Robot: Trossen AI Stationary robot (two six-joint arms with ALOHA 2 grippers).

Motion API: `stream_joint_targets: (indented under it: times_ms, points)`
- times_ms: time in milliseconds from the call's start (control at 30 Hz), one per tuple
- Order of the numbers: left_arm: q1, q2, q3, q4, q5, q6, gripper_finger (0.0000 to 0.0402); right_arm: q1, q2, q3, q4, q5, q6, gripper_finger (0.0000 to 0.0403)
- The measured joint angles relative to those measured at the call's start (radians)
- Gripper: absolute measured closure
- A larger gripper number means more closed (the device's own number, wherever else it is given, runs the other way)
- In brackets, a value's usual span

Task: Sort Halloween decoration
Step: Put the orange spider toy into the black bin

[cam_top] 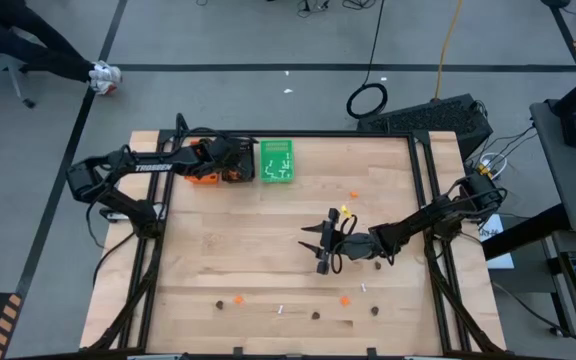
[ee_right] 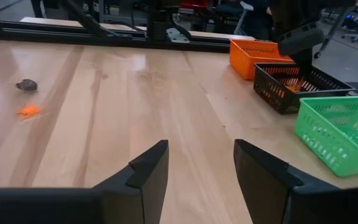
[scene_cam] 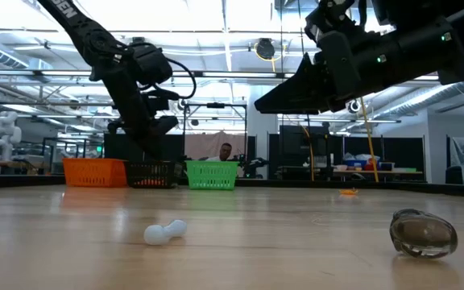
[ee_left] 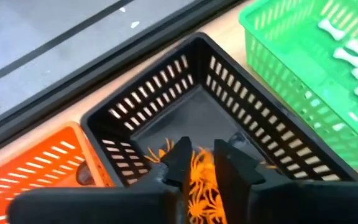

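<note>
Three small trays stand in a row at the table's far left: orange [cam_top: 201, 178], black [ee_left: 166, 99] and green [cam_top: 276, 162]. The green one holds white sticks [ee_left: 347, 53]. My left gripper [ee_left: 202, 163] hangs over the black tray, pointing down into it, its fingertips a little apart. Orange spidery trinkets [ee_left: 199, 186] show in that gap and on the tray floor. My right gripper [ee_right: 201, 168] hovers open above the table's middle [cam_top: 323, 242] with nothing between its fingers. Loose orange [cam_top: 345, 299], dark [scene_cam: 423, 234] and white [scene_cam: 165, 232] trinkets lie on the table. My left gripper comes from above, slanting down into the black tray. An orange trinket [ee_left: 197, 177] shows between its fingers, but I cannot tell whether the fingers touch it or whether it lies on the tray floor below them.
Loose trinkets are scattered near the front edge [cam_top: 237, 298], [cam_top: 316, 315], [cam_top: 376, 310] and right of centre [cam_top: 354, 194]. A dark blob [ee_right: 27, 84] and an orange one [ee_right: 28, 111] lie ahead of my right gripper. Bare wood lies between the trays and the table's middle.
</note>
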Motion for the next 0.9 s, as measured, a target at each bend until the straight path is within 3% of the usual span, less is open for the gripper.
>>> stream_joint_targets:
  times_ms: [167,433,700,900]
  points:
    - [-0.009,0.0,0.0,0.002,-0.005,-0.008,0.0289,-0.001,-0.064,-0.001,-0.054,0.0,-0.016,0.0234]
    - [-0.05,-0.017,0.0,0.009,-0.027,-0.064,0.0231,0.0,-0.254,0.0,-0.387,0.0,0.029,0.0234]
    - [-0.146,-0.095,0.0,-0.003,-0.043,-0.06,0.0226,0.0,-0.268,0.0,-0.572,0.004,0.061,0.0234]
    - [-0.283,-0.141,0.0,-0.005,-0.064,-0.06,0.0226,-0.01,-0.267,0.0,-0.704,0.134,0.102,0.0234]
